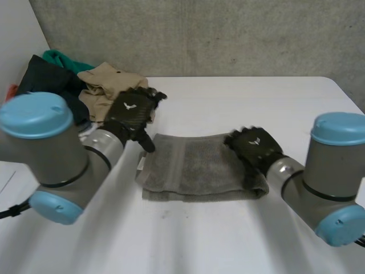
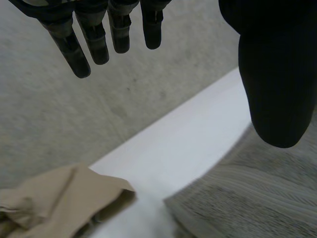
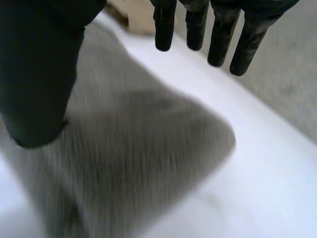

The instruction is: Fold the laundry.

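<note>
Over white table, hovering at grey towel's side edges, left hand and right hand, straight-fingered, empty; clothes pile behind.

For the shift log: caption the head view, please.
Folded grey towel on the white table, open left hand at one end, open right hand at the other, clothes piled far left.

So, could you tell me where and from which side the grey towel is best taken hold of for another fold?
Probably its right short edge, coming from the right: the grey towel lies flat, wider than deep, and the right hand, fingers straight, is at that end. The left hand, open at the far left corner, could steady it.
</note>
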